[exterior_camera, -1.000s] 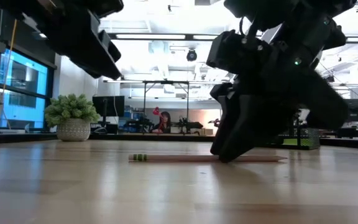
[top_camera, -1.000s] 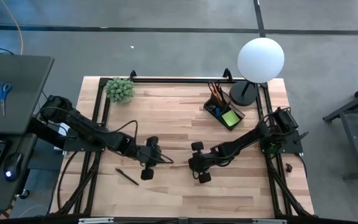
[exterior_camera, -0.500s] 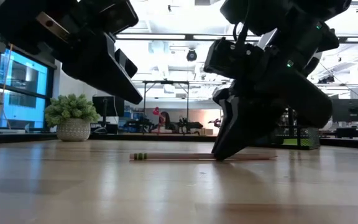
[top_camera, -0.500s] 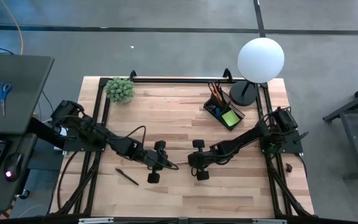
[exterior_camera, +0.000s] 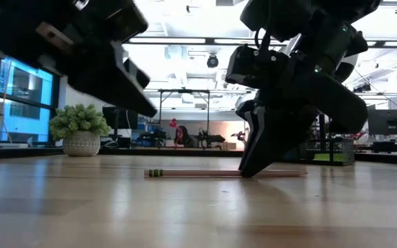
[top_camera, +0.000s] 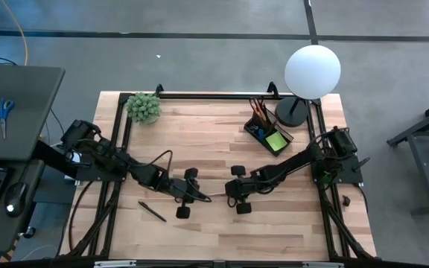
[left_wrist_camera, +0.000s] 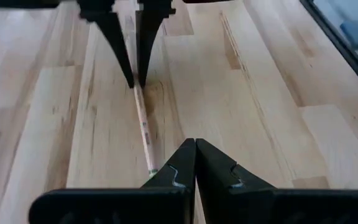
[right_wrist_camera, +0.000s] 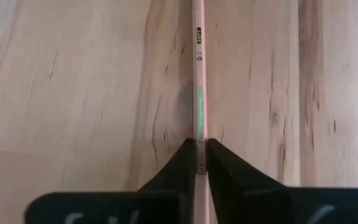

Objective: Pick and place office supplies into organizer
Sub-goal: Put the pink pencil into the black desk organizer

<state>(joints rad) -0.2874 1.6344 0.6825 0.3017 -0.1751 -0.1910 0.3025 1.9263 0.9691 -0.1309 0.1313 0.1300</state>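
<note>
A wooden pencil (exterior_camera: 198, 173) lies flat on the table, its green-banded eraser end (exterior_camera: 156, 173) toward the left arm. My right gripper (right_wrist_camera: 198, 155) is shut on it, fingertips down at the tabletop (exterior_camera: 250, 167). My left gripper (left_wrist_camera: 195, 149) is shut and holds nothing. It hangs above the table (exterior_camera: 140, 103), just short of the pencil's eraser end (left_wrist_camera: 150, 169). A black pen (top_camera: 153, 211) lies near the front left. The black organizer (top_camera: 268, 132) stands at the far right with pens and a green sticky pad in it. My right gripper pinches the pencil's two long sides (right_wrist_camera: 198, 134) between its fingertips, past the middle toward the end away from the eraser. The fingers slant down from above and from the table's right, one on each side of the shaft. The pencil lies flat on the wood.
A white globe lamp (top_camera: 311, 71) stands just behind the organizer. A small potted plant (top_camera: 144, 106) sits at the far left corner. A black frame rail (top_camera: 222, 95) runs along the far edge. Bare wood lies between the pencil and the organizer.
My left gripper, shut throughout, has come down and moved toward the table's right, closer to the pencil's eraser end. My right gripper has narrowed its fingers onto the pencil and sunk slightly. The pencil stays flat on the table.
</note>
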